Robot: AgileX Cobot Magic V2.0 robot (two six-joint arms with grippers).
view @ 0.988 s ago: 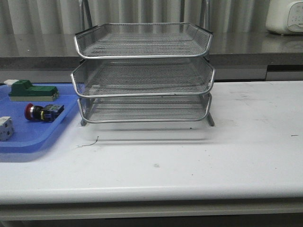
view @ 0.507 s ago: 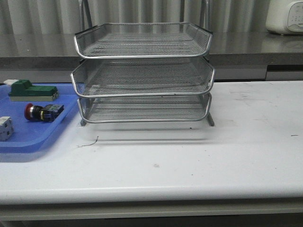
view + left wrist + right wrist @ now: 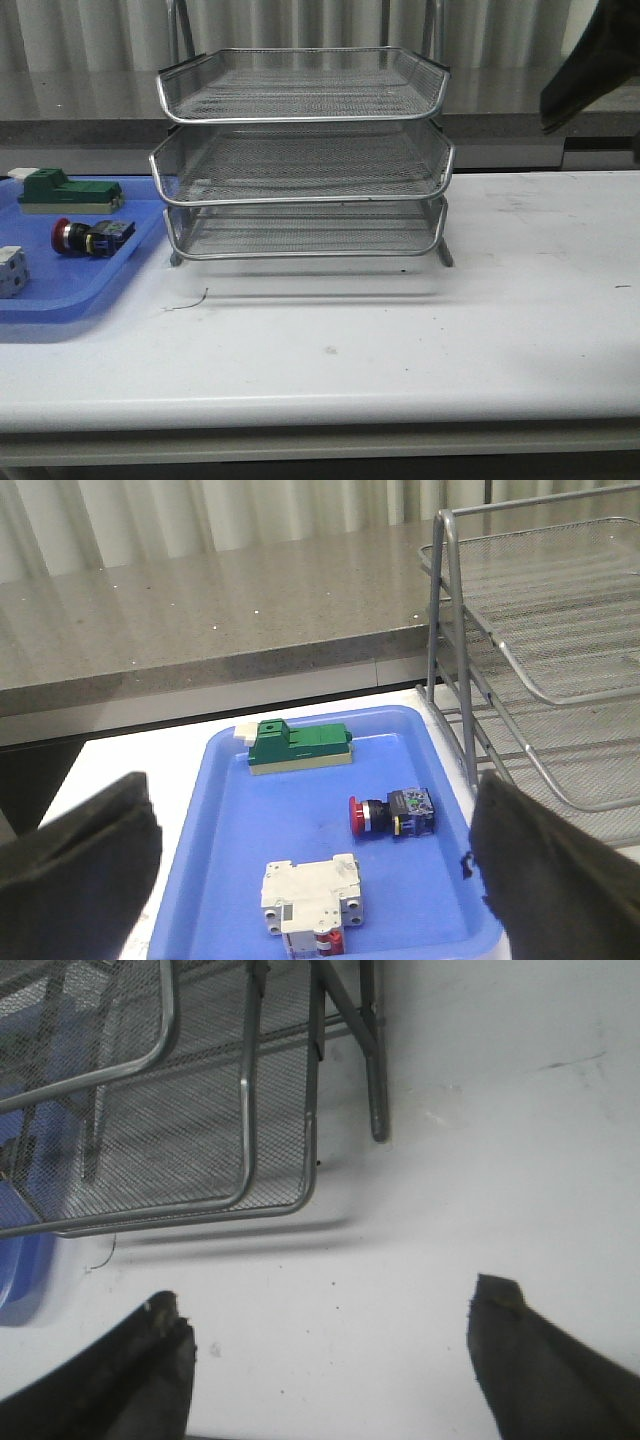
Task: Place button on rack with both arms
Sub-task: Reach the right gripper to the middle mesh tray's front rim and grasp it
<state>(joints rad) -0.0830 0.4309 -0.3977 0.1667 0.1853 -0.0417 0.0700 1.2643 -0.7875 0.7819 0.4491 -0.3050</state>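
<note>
Button on its side in the blue plastic tray, red mushroom head toward the tray's outer end, black and blue body toward the rack; clear of the green block behind it and of the white breaker nearer the table's front edge. Untouched, not yet gripped. Rack just beside the tray on the white table, all three mesh tiers bare, open fronts toward the robot, presumably so a part can go in from this side.

Left gripper spread wide, empty, poised above the tray with the button between its dark fingers, probably lined up for a descent. Right gripper likewise wide apart and empty, over bare table in front of the rack's right corner.

From the front: only a dark piece of the right arm at the upper right; left arm out of sight. From the wrists: finger spread and aim, plus red detail on the breaker invisible from the front.
</note>
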